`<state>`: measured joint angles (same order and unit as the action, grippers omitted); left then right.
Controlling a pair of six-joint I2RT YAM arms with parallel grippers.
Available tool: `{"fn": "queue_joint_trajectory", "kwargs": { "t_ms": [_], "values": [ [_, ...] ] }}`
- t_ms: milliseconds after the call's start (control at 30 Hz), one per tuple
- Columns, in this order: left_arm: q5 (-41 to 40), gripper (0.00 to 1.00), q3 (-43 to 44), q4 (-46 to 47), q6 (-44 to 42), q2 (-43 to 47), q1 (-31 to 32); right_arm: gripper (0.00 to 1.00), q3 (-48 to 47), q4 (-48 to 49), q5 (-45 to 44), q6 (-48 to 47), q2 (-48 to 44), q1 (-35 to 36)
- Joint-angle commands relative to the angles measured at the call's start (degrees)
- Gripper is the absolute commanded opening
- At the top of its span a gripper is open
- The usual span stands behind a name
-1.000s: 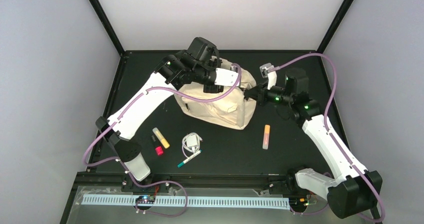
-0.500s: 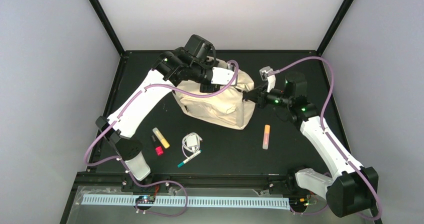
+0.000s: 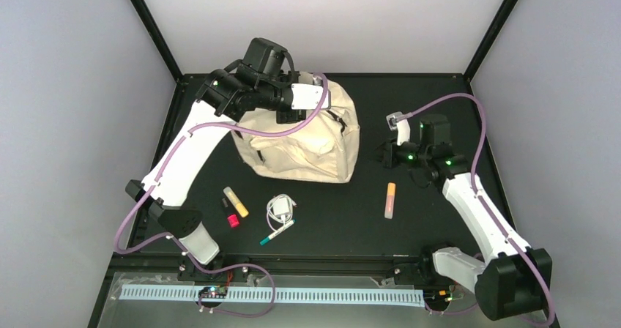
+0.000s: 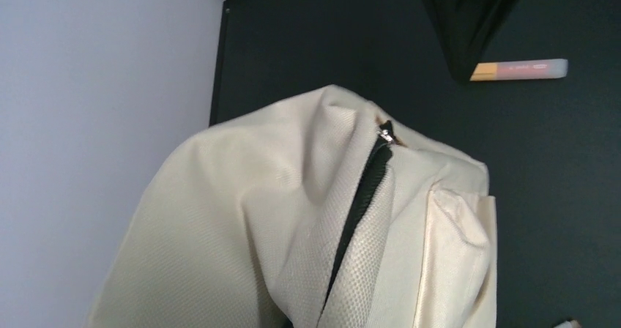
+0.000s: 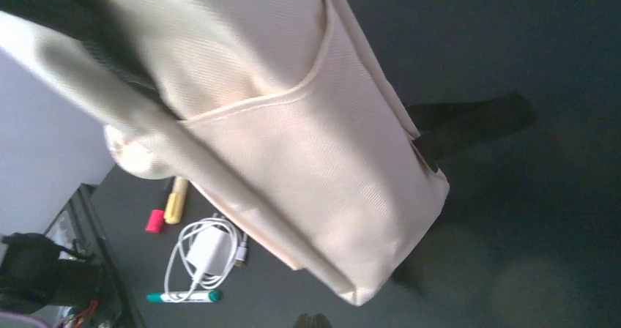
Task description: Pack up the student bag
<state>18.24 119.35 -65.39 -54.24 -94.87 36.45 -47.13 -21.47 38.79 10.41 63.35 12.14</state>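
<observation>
The student bag (image 3: 307, 145) is a cream fabric backpack standing at the back middle of the black table. My left gripper (image 3: 287, 114) sits at the middle of its top, shut on the fabric; its fingers are hidden in the left wrist view, where the bag (image 4: 242, 218) and its dark zipper (image 4: 362, 196) fill part of the frame. My right gripper (image 3: 386, 154) hangs to the right of the bag, apart from it. In the right wrist view that gripper (image 5: 311, 321) is shut and empty, facing the bag's side pocket (image 5: 307, 152) and a black strap (image 5: 469, 123).
An orange highlighter (image 3: 390, 200) lies right of the bag. In front of the bag lie a yellow highlighter (image 3: 236, 202), a small pink item (image 3: 233, 220), a white charger with cable (image 3: 282, 209) and a green marker (image 3: 276, 233). Grey walls close in left, right and back.
The left arm has swung left, drawing the bag with it. The right gripper, earlier at the bag's right side, has come away from it and now stands apart.
</observation>
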Motion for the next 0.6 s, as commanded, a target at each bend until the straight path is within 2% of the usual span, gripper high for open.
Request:
{"fn": "queue_joint_trajectory", "kwargs": {
  "t_ms": [0,67,167,200,267,400,500,567],
  "values": [
    [5.91,0.02,0.77,0.44,-0.96,3.48,0.52,0.01,-2.91,-1.50,4.91,-0.57,-4.87,0.25],
    [7.23,0.02,0.51,-0.51,-1.16,3.30,0.55,0.01,-3.63,-1.44,6.68,-1.82,-6.39,0.59],
    [8.77,0.02,-0.33,-0.81,-1.22,3.37,0.47,0.09,-3.92,1.61,7.01,-2.19,-8.17,3.13],
    [9.38,0.02,-0.67,-0.91,-1.16,3.32,0.51,0.16,-3.74,3.19,5.87,-2.08,-8.46,4.67],
    [10.44,0.02,-1.66,-0.96,-1.01,3.35,0.65,0.20,-3.47,5.90,2.38,-3.08,-8.76,7.53],
    [10.51,0.02,-3.48,-1.27,-1.13,4.12,0.95,0.24,-4.60,11.72,-2.64,-3.94,-9.29,8.51],
    [10.27,0.02,-3.59,-1.77,-0.81,4.87,1.00,0.25,-8.28,10.33,-8.91,-6.73,-7.30,8.56],
    [10.39,0.02,-3.60,-2.26,-0.49,5.27,1.01,0.36,-8.88,10.03,-10.85,-8.53,-5.37,8.56]
  ]
}}
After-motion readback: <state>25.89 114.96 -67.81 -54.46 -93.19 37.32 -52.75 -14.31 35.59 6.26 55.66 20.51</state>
